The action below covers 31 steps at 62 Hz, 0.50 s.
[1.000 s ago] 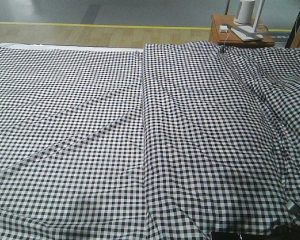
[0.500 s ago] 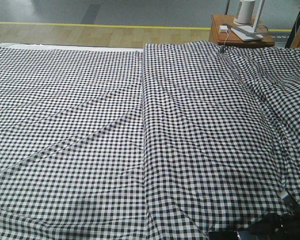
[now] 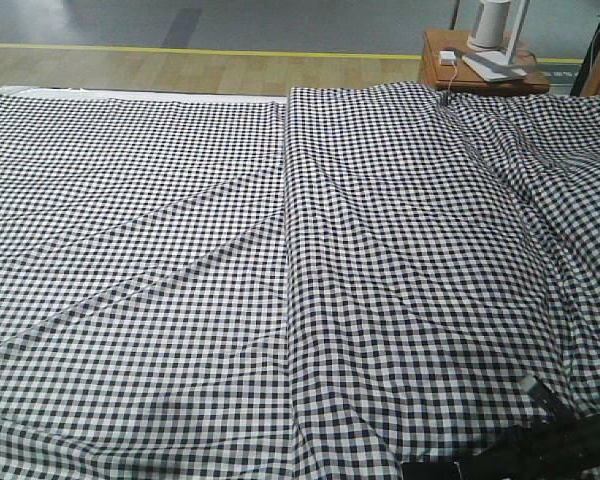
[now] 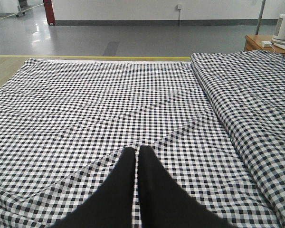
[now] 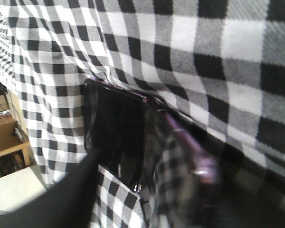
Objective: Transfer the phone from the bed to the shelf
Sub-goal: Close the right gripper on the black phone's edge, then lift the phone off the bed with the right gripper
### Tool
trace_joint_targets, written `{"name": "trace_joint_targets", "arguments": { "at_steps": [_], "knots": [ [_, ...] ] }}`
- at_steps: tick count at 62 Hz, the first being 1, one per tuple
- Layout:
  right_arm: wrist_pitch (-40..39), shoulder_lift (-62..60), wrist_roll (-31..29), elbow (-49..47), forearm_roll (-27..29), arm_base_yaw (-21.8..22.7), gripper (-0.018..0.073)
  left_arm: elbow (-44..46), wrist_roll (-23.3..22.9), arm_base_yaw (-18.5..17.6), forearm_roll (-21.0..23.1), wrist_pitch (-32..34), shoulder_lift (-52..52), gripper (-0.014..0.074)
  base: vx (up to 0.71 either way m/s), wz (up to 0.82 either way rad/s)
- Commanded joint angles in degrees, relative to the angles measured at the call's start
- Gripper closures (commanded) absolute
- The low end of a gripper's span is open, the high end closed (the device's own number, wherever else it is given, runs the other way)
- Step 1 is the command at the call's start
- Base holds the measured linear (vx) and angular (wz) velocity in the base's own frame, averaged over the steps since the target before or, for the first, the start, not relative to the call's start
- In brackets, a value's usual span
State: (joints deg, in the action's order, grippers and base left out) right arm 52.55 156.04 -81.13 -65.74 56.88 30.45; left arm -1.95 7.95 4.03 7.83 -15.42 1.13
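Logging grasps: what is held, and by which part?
Left pincer: nothing. Right pincer straddles the slim black glossy phone at its sides; grip cannot be confirmed.

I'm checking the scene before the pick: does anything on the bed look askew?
Yes. The phone sits at the near edge of the bed and seems tilted, its pinkish side lifted off the creased sheet rather than lying flat. Nothing else stands out.

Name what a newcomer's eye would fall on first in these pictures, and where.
The black-and-white checked bed fills nearly every view. Near its front edge, right of the seam, lies a glossy black phone, the dark right arm beside it. A reddish-brown bedside table stands past the far right corner.
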Motion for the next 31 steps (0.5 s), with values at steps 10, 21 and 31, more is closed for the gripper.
{"name": "trace_joint_targets", "arguments": {
  "at_steps": [10,21,31],
  "knots": [
    [6.85,-2.74,-0.96,-0.16,-3.57,0.32,0.0575,-0.15,-0.22,-0.28,0.54,3.94,0.28,0.0596,0.0,0.0],
    [10.61,-2.74,-0.96,-0.16,-4.22,0.32,0.0569,-0.15,-0.22,-0.28,0.54,3.94,0.28,0.0596,0.0,0.0],
    [14.63,-3.88,-0.96,-0.16,-3.67,0.32,0.0566,-0.15,-0.22,-0.28,0.54,3.94,0.28,0.0596,0.0,0.0]
  ]
}}
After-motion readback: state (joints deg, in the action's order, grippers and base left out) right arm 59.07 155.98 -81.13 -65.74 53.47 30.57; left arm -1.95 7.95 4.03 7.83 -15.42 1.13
